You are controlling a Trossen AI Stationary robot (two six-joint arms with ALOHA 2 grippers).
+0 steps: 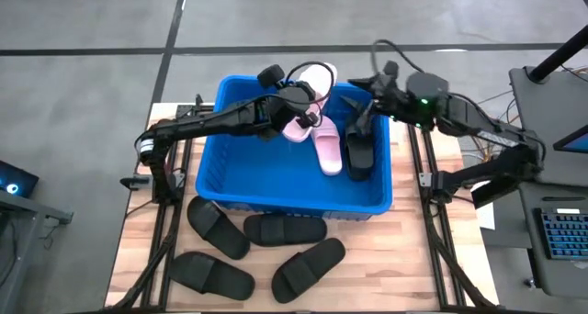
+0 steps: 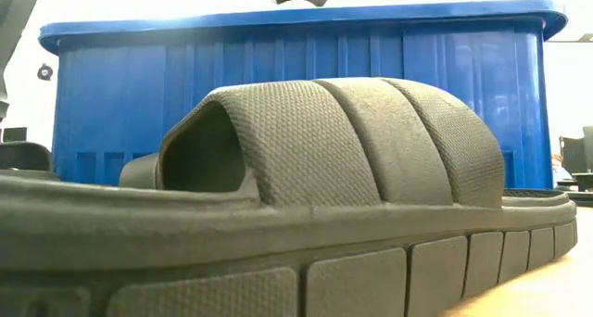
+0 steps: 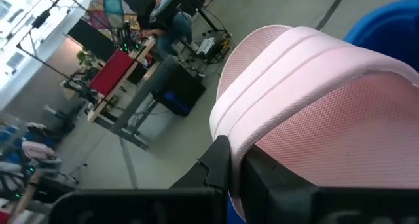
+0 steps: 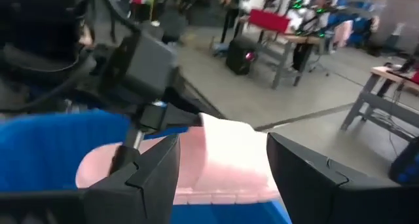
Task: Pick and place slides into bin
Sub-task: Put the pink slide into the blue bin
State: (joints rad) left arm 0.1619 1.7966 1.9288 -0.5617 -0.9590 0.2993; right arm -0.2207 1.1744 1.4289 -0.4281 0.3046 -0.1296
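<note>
The blue bin stands mid-table. My left gripper reaches over its far part, shut on a pale pink slide that it holds up above the bin. The slide's ribbed strap fills the right part of the left wrist view. My right gripper hovers open over the bin's far right part. Nothing is between its fingers, and the pink slide shows beyond them. On the bin floor lie another pink slide and a black slide. Several black slides rest sole-down on the table in front of the bin. My left gripper has the pink slide at the near edge of its wide strap. The fingers come in about level from the table's left side. They cover the exact place of contact. The slide is lifted clear above the bin, tilted.
The wooden table top has bare room at the near right. One black slide lies right before the low camera and hides most of the bin's front wall. A keyboard and a desk stand off the table's right side.
</note>
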